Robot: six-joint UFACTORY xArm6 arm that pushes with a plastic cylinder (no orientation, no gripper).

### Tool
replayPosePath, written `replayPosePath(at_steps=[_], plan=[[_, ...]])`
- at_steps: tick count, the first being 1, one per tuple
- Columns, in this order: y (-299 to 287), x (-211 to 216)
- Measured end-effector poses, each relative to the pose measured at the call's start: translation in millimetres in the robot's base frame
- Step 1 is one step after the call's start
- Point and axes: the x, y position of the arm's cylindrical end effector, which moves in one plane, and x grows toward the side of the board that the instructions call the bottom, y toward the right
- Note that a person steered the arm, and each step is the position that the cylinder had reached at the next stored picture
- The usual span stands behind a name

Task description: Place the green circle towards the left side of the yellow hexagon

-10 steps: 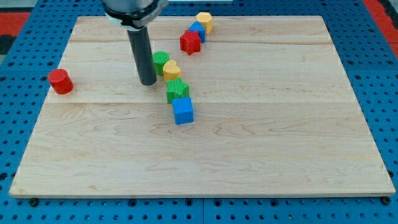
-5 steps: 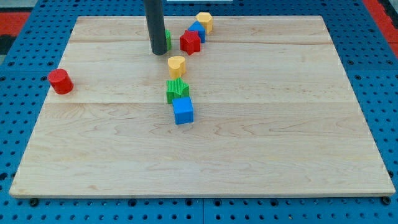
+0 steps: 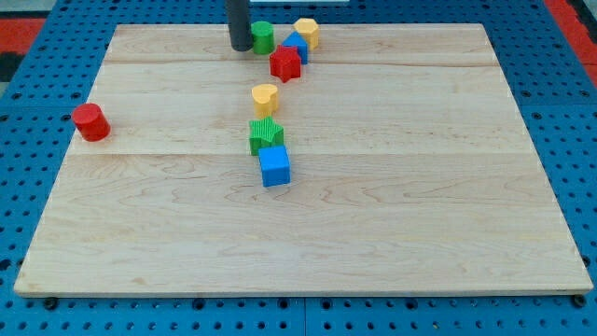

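The green circle (image 3: 264, 37) stands near the view's top, left of the yellow hexagon (image 3: 306, 32), with a blue block (image 3: 296, 47) between and a little below them. My tip (image 3: 241, 47) touches the green circle's left side. The rod rises out of the view's top.
A red star-like block (image 3: 285, 63) lies just below the blue block. A yellow heart-like block (image 3: 265, 98), a green block (image 3: 266, 136) and a blue cube (image 3: 275, 166) form a column at mid-board. A red cylinder (image 3: 90, 122) stands at the view's left.
My tip has moved toward the view's top and pushed the green circle from beside the yellow heart-like block up to the left of the yellow hexagon.
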Motion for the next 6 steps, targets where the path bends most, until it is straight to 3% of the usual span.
replayPosePath(at_steps=[2, 4, 5, 6], plan=[[-16.5, 21.3], [-51.7, 134.8], [-42.8, 161.0], [2.0, 162.5]])
